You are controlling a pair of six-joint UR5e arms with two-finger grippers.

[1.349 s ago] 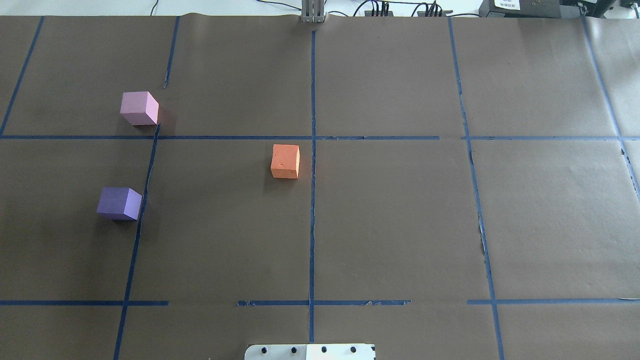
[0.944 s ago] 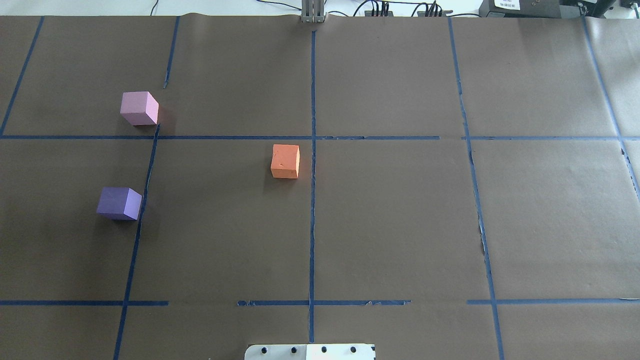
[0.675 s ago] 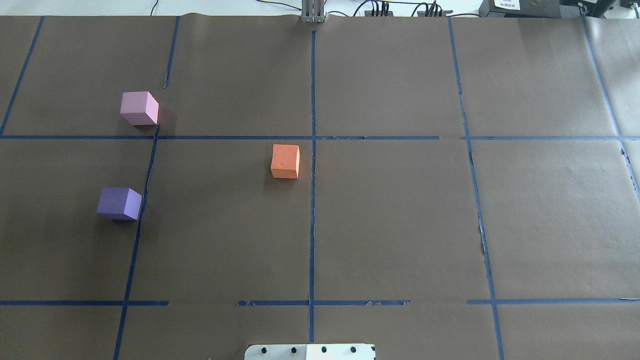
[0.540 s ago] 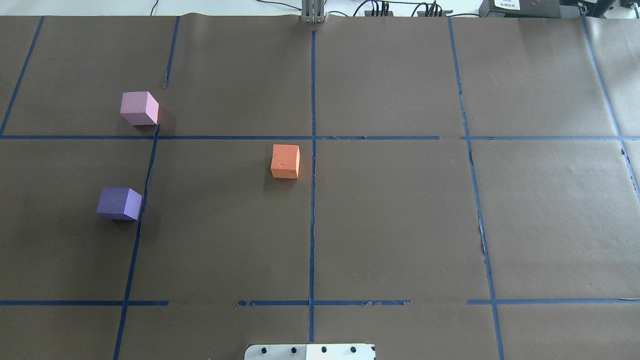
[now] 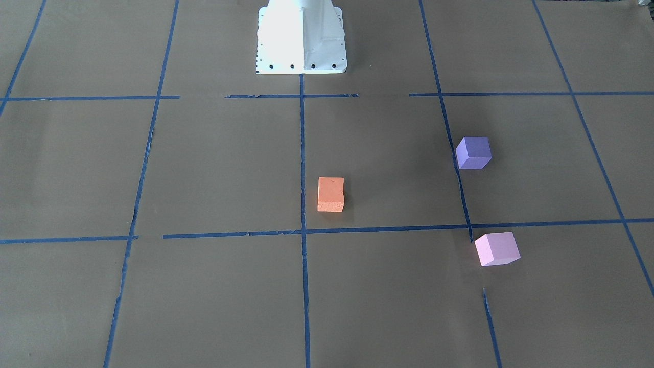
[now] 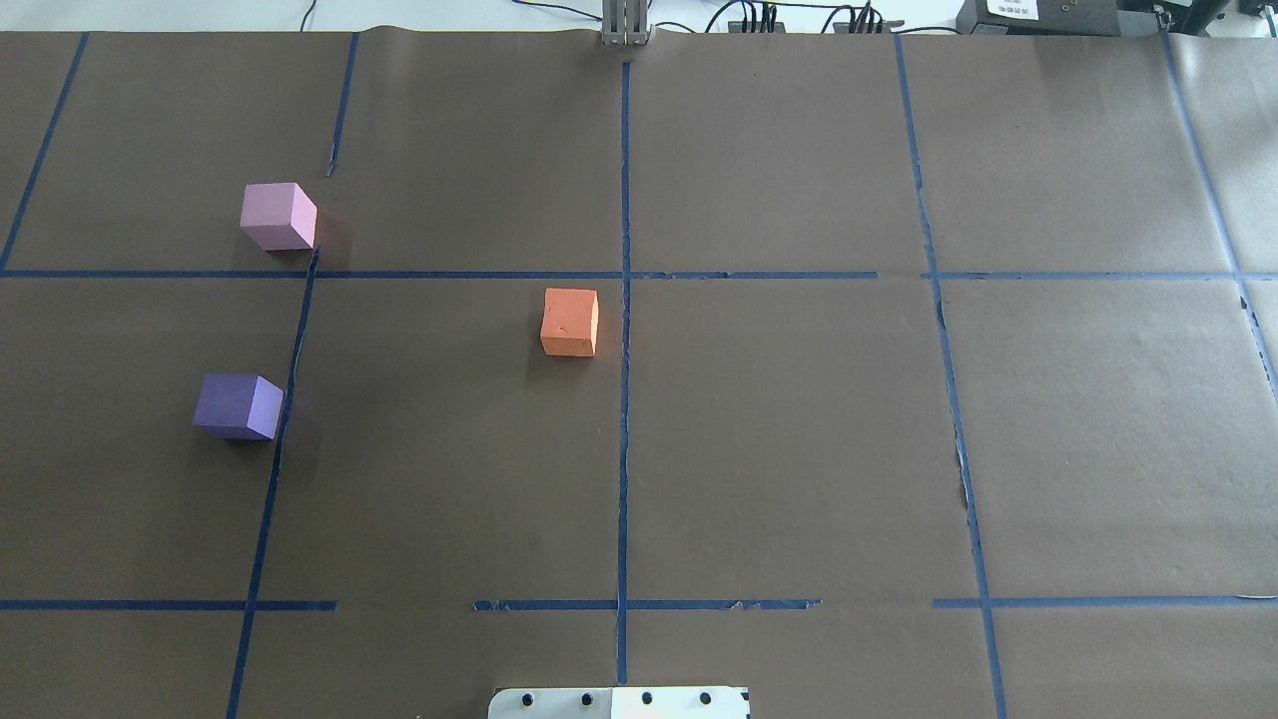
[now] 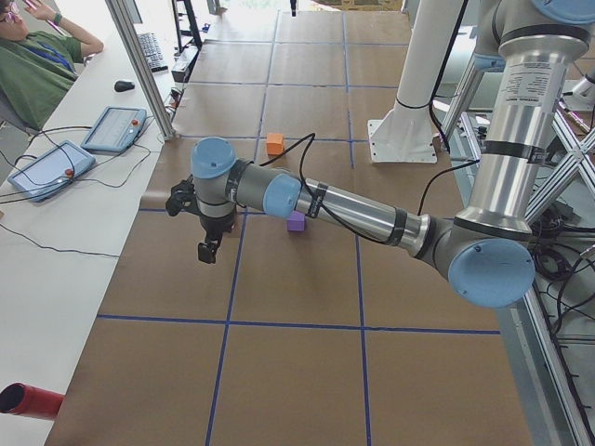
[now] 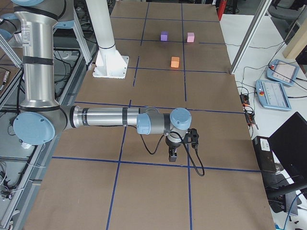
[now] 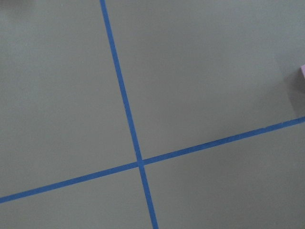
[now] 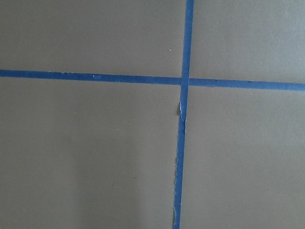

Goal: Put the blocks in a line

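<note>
Brown paper (image 6: 799, 449) covers my desk (image 6: 1098, 150), marked into a grid with blue tape (image 6: 624, 449). The orange block (image 6: 569, 322) sits on it near the middle, just beside the centre tape line on the robot's left side of it. The purple block (image 6: 238, 406) lies well apart from it, further to the robot's left and nearer the robot, with one edge right beside a tape line. The pink block (image 6: 278, 216) sits further from the robot than the purple one, across a cross line of tape, with its corner by a tape end. The three do not form a line: pink and purple roughly stack in a column and orange stands off to the side.

The left pincer (image 7: 206, 251) hangs pointing down over the desk's left end, apart from every block. The right pincer (image 8: 172, 155) hangs over the far right end, near a tape crossing. I see both only from the side, so I cannot tell whether either is spread or pressed together. The white base plate (image 6: 619, 702) shows at the near edge.
</note>
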